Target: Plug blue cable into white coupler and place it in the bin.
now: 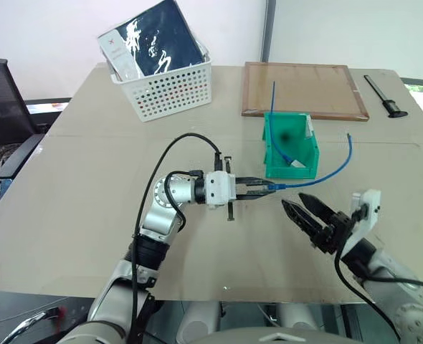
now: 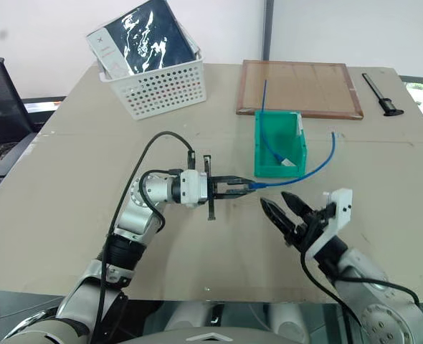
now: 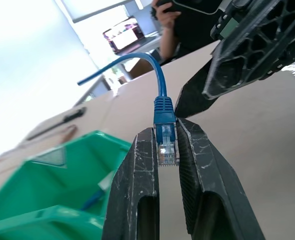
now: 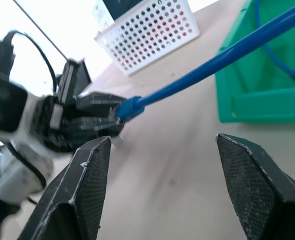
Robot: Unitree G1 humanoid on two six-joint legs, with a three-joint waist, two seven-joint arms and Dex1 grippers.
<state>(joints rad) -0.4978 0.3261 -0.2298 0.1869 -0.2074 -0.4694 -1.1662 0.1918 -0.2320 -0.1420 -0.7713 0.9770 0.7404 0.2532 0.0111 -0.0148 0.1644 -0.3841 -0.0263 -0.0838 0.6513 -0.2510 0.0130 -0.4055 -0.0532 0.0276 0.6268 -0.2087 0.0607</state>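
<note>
The left gripper [image 1: 258, 184] is pinching the blue cable [image 1: 337, 169] by its plug; the right gripper [image 1: 302, 210], empty and spread, is hovering just beside it, about to take hold of the cable

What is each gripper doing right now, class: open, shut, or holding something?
Left gripper: shut on the plug end of the blue cable.
Right gripper: open, holding nothing.
</note>
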